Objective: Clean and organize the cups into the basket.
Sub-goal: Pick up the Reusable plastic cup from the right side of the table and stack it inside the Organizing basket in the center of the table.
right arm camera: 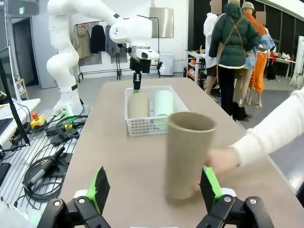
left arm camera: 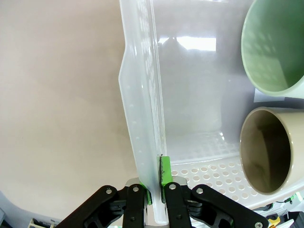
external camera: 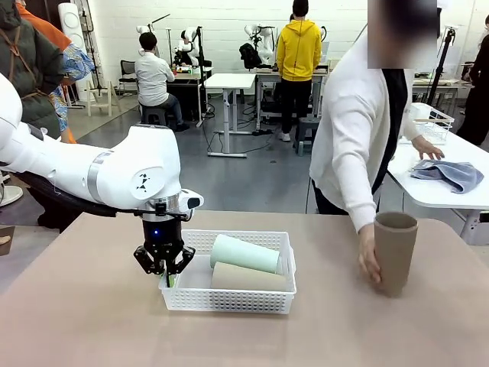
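The white lattice basket (external camera: 229,300) sits on the table (external camera: 92,321) with two tumblers lying on their sides inside, touching — mint-green cup (external camera: 244,254) far, tan cup (external camera: 248,277) near — while a second tan-brown cup (external camera: 396,252) stands upright, well apart to the right.

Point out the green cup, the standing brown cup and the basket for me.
green cup (external camera: 244,254), front view, middle of its side
standing brown cup (external camera: 399,256), front view, middle of its side
basket (external camera: 229,300), front view, near wall

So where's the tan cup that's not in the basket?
Front view: the upright tan cup stands at the right of the table, well clear of the basket, the person's hand on it.
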Controlling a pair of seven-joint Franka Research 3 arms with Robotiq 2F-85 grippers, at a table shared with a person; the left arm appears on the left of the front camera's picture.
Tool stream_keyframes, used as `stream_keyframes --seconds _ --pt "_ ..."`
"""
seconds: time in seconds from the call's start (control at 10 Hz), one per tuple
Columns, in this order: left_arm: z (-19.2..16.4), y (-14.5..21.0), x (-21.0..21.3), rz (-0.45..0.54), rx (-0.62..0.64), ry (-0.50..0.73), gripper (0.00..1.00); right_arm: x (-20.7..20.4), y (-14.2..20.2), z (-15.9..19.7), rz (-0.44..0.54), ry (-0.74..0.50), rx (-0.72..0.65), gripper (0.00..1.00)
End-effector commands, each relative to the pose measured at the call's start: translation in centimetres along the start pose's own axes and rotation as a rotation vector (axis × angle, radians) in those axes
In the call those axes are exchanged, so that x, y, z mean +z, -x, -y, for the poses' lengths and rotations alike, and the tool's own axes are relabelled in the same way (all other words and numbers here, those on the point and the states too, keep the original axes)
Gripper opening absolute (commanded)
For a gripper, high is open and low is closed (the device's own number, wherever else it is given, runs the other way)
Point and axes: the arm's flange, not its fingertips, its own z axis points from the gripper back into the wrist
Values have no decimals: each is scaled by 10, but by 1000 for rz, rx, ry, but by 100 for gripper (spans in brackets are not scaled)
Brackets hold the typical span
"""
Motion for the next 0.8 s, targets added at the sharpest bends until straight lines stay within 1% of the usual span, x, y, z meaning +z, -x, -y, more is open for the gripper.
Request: stream_keyframes --seconds 0.0,0.7 --pt "1 1 1 5 -3 -1 0 1 0 -2 -3 -14 11 100" --pt "1 1 1 5 -3 -1 0 1 0 -2 -3 -14 11 100"
